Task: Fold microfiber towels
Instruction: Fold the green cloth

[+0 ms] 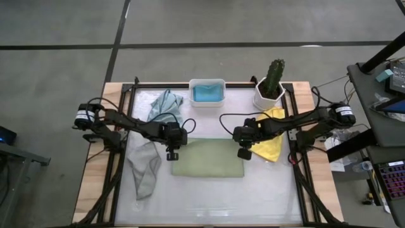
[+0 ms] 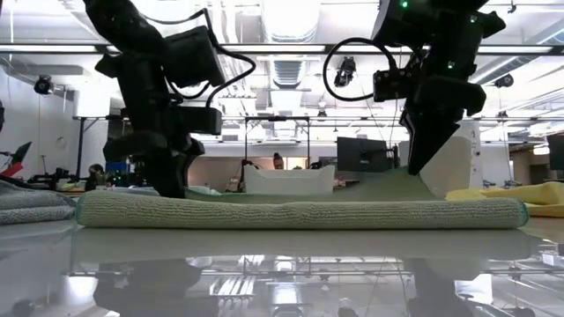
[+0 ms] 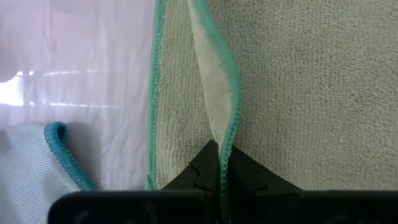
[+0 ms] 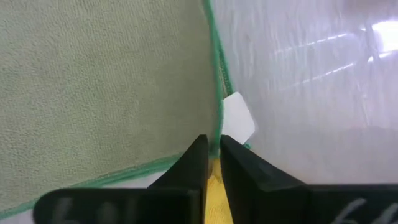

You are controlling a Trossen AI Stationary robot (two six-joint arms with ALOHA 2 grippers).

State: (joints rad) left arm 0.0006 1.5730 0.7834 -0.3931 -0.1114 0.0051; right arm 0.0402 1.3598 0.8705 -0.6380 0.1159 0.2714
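The sage green towel (image 1: 207,158) lies folded into a long strip in the middle of the table. My left gripper (image 1: 172,154) is shut on its left end and my right gripper (image 1: 243,154) on its right end. In the low view the towel (image 2: 291,211) lies flat, and its right end rises toward my right gripper (image 2: 421,172). A yellow towel (image 1: 269,144) lies under my right arm. A grey towel (image 1: 144,170) and a pale blue-grey towel (image 1: 166,106) lie at the left. A bright blue towel (image 1: 207,93) sits in a white tub. My left gripper pinches a raised ridge of the towel's teal-hemmed edge (image 3: 229,134) between its two fingers, coming steeply from above. The layer underneath lies flat on the table. My right gripper has the green hem (image 4: 216,134) between its two fingers at the corner with the white label (image 4: 237,118), coming steeply from above. That corner is lifted and the remainder lies flat.
A potted cactus (image 1: 272,85) in a white pot stands at the far right. The white tub (image 1: 207,82) stands at the far edge in the middle. The near edge of the table (image 1: 209,196) is bare.
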